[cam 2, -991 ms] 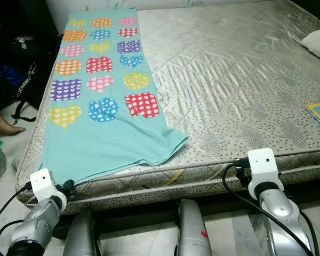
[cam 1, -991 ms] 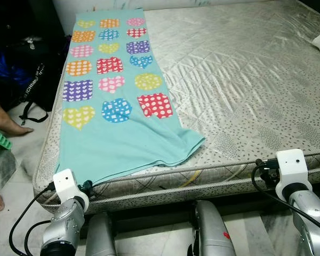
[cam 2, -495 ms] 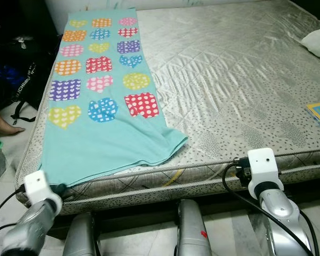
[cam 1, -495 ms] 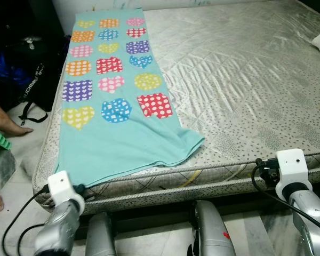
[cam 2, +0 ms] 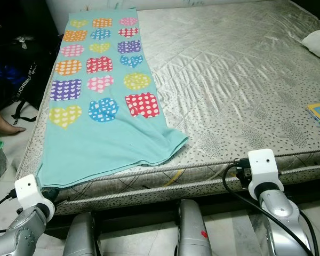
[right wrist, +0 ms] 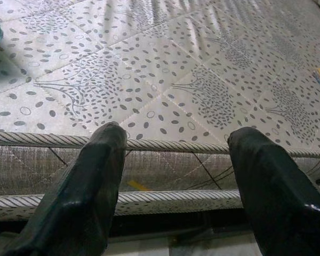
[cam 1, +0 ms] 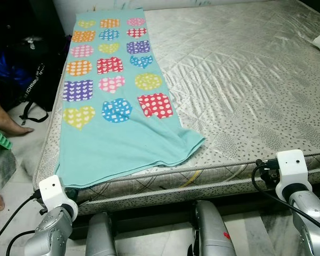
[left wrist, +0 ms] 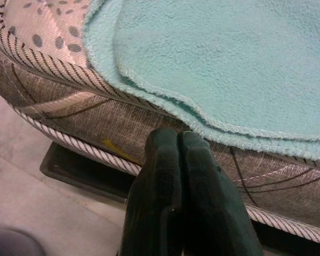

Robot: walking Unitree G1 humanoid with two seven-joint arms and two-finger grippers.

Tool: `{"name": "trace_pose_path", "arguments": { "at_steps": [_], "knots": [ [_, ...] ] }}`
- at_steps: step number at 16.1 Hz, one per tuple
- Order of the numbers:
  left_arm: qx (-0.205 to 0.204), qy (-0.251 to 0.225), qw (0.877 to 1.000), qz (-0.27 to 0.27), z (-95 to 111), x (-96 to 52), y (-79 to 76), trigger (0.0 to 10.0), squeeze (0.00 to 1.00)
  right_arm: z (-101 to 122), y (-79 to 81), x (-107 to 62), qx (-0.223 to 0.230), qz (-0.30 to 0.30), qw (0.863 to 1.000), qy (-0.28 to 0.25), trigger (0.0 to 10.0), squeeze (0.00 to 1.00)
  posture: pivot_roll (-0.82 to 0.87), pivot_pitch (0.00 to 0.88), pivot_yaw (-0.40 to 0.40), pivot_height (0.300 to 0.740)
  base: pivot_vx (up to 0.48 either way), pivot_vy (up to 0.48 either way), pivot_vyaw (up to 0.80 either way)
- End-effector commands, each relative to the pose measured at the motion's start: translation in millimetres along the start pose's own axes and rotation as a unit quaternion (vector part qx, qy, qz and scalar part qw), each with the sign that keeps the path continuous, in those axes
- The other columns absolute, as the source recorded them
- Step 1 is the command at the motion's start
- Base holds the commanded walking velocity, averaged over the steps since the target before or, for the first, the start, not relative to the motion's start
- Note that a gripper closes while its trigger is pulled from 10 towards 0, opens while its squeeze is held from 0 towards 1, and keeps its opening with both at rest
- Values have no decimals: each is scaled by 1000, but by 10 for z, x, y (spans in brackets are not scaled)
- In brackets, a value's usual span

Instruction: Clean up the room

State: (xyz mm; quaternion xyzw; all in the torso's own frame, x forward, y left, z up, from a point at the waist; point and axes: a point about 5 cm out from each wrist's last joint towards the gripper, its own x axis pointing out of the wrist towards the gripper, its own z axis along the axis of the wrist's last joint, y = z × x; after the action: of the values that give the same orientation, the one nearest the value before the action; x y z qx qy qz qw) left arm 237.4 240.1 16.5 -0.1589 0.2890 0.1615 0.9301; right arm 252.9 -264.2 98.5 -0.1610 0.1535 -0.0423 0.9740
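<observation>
One turquoise blanket (cam 1: 117, 106) with eighteen patterned hearts, rectangles and rounds on mattress (cam 1: 245, 80), left claw (left wrist: 177, 140) pressed closed, empty, right claw (right wrist: 173, 160) spread wide, empty

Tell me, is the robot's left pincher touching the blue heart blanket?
Apart. In the left wrist view, the left gripper, fingers shut together with nothing between them, sits below the blanket's stitched edge, with a strip of mattress side showing between them.

Blanket (cam 1: 117, 106): aqua, rows of patterned hearts, rectangles and rounds in orange, pink, red, purple, yellow, blue. Mattress (cam 1: 245, 80): silver-grey, quilted, dark speckles.
</observation>
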Motion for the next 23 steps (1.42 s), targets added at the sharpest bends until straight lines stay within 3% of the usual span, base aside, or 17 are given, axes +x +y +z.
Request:
{"name": "trace_pose_path", "arguments": {
  "at_steps": [1, 2, 3, 4, 5, 8, 11, 12, 15, 16, 17, 18, 23],
  "knots": [
    [25, -2, 1000, 5, 37, -23, -8, 10000, 0, 3, -37, 10, 0, -4, 1000, -2, 10000, 0, -185, 74, 32, 560, 0, 0, 0],
    [35, -15, 999, 2, 75, -48, -28, 10000, 0, 3, -45, 11, 0, -4, 1000, -2, 10000, 0, -183, 73, 32, 560, 0, 0, 0],
    [47, -27, 999, -1, 114, -81, -45, 10000, 153, 4, -50, 12, 0, -5, 1000, -2, 10000, 0, -179, 74, 32, 560, 0, 0, 0],
    [64, -44, 997, -10, 155, -140, -75, 10000, 1000, 12, -41, 13, 9, -3, 1000, -7, 10000, 0, -179, 74, 32, 560, 0, 0, 0],
    [79, -58, 995, -18, 174, -202, -112, 10000, 1000, 22, -20, 16, 13, -1, 1000, -10, 10000, 0, -170, 73, 32, 560, 0, 0, 0],
    [91, -108, 988, -71, 223, -396, -315, 10000, 1000, 101, 90, 51, 78, 9, 996, -31, 10000, 0, -147, 61, 32, 560, 0, 0, 0],
    [115, -176, 969, -131, 256, -582, -517, 10000, 1000, 220, 167, 123, 162, 0, 986, -50, 10000, 0, -123, 37, 32, 560, 0, 0, 0],
    [95, -186, 967, -143, 270, -622, -549, 10000, 1000, 288, 145, 154, 184, -10, 981, -58, 10000, 0, -116, 24, 27, 560, 0, 0, 0],
    [86, -206, 964, -147, 302, -669, -585, 10000, 918, 447, 128, 222, 212, -19, 973, -88, 10000, 0, -102, 0, 26, 560, 0, 0, 0],
    [82, -208, 964, -146, 298, -666, -584, 10000, 667, 497, 123, 248, 219, -23, 971, -97, 10000, 0, -100, 0, 28, 564, 0, 0, 0],
    [82, -210, 963, -147, 296, -667, -586, 10000, 647, 528, 122, 264, 222, -25, 969, -101, 10000, 0, -99, 0, 30, 569, 0, 0, 0],
    [85, -211, 962, -154, 289, -662, -614, 10000, 0, 601, 124, 315, 229, -29, 966, -112, 10000, 0, -96, 0, 34, 582, 0, 0, 0],
    [99, -221, 956, -164, 312, -601, -659, 10000, 0, 651, 90, 385, 236, -45, 963, -120, 10000, 0, -82, 0, 41, 637, 0, 0, 0]
  ]
}}
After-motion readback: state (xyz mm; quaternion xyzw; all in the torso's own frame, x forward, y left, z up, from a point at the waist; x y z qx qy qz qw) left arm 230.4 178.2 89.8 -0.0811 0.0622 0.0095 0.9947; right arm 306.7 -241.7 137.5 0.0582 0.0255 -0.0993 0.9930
